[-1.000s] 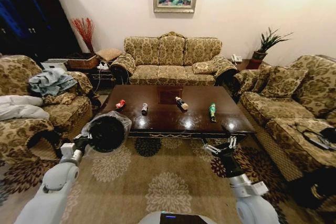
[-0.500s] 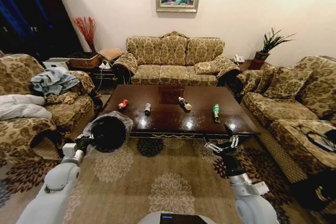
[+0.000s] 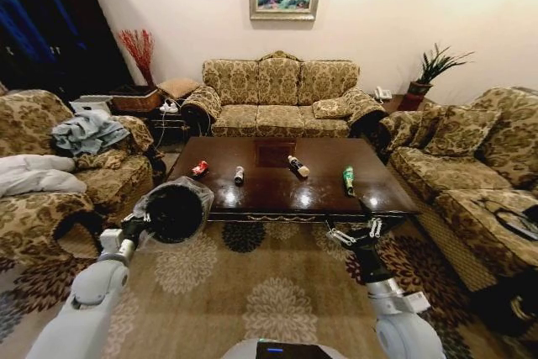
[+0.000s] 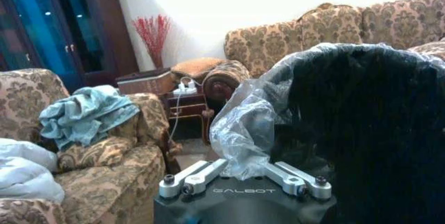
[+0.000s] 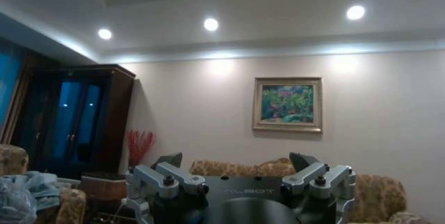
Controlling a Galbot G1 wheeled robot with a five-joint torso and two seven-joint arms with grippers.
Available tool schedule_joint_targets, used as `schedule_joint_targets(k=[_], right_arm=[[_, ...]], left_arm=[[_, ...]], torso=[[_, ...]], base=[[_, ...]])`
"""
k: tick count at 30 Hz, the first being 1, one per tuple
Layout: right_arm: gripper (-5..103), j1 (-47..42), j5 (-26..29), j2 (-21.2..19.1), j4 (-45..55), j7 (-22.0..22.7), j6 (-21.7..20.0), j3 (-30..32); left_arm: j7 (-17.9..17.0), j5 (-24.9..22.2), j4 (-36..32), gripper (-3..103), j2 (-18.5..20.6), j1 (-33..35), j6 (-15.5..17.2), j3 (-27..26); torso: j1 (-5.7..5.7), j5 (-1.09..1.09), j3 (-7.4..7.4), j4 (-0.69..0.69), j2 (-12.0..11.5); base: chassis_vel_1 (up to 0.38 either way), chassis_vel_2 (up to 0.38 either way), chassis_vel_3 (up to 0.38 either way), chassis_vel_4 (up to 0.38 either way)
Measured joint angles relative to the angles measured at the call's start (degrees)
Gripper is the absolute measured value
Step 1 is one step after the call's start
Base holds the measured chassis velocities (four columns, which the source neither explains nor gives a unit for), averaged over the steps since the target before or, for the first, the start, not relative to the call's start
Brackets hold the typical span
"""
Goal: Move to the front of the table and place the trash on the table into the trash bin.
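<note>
The dark glossy table (image 3: 277,195) stands ahead on the rug. Along it lie the trash items: a crushed red can (image 3: 199,169), a silver-black can (image 3: 239,175), a dark bottle with a white cap (image 3: 294,166) and a green bottle (image 3: 348,179). My left gripper (image 3: 134,229) is shut on the black trash bin (image 3: 174,209) at its bag-lined rim, holding it up near the table's front left corner. In the left wrist view the bin (image 4: 368,130) and its clear bag (image 4: 247,125) sit just past the gripper (image 4: 240,174). My right gripper (image 3: 357,231) is open and holds nothing, in front of the table's front right corner; its wrist view shows it (image 5: 236,161) pointing up at the wall.
Patterned sofas ring the table: one behind it (image 3: 276,98), one on the right (image 3: 471,174), and an armchair (image 3: 59,182) with clothes on the left. A side table (image 3: 160,119) stands at the back left. Floral rug (image 3: 261,292) lies between me and the table.
The whole head picture has shifted a little, so the camera has moved; the table sits slightly nearer. Both arms keep their pose, the left still holding the bin.
</note>
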Motion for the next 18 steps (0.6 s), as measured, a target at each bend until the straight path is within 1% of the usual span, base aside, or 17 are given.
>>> schedule_joint_targets(k=[4,6,9,10,12,15,18], right_arm=[[100,0.0,0.0,0.0,-0.2,-0.2,0.3,0.0],[100,0.0,0.1,-0.1,-0.3,-0.2,0.4,0.2],[100,0.2,0.5,-0.3,-0.5,-0.1,0.9,0.2],[100,0.4,1.2,-0.4,-0.5,0.1,1.4,-0.1],[100,0.4,1.5,-0.4,-0.5,0.1,1.4,-0.2],[100,0.7,2.2,-0.5,-0.5,-0.3,2.0,-0.2],[100,0.6,2.6,-0.5,-0.2,-1.6,1.4,-0.2]], left_arm=[[0.0,-0.7,-0.1,1,0.2,-0.4,0.0,-0.5],[0.0,-1.3,0.0,1,0.9,-0.7,-0.3,-1.5],[-0.1,-2.0,0.0,1,1.9,-0.9,-0.4,-2.6],[-0.2,-2.4,-0.1,1,2.4,-1.1,-0.4,-3.3],[-0.3,-2.7,-0.3,1,2.6,-1.2,-0.4,-3.6],[-0.4,-3.3,-0.7,1,3.6,-1.5,-0.4,-4.2],[-0.4,-3.5,-0.9,1,4.0,-1.5,-0.1,-4.1]], torso=[[0.00,-0.04,0.00,0.01,0.0],[-0.02,0.04,-0.01,0.00,0.0],[-0.02,0.02,-0.01,0.00,0.0],[-0.02,-0.03,-0.01,0.02,0.0],[-0.01,-0.03,-0.01,0.02,0.0],[-0.01,-0.02,-0.01,0.02,0.0],[0.00,-0.04,0.00,0.02,0.0]], base=[[0.237,0.245,-0.245,-0.249],[0.278,0.275,-0.266,-0.281],[0.286,0.294,-0.285,-0.269],[0.279,0.254,-0.277,-0.271],[0.243,0.254,-0.277,-0.222],[0.197,0.139,-0.131,-0.165],[0.036,0.035,-0.035,-0.026]])
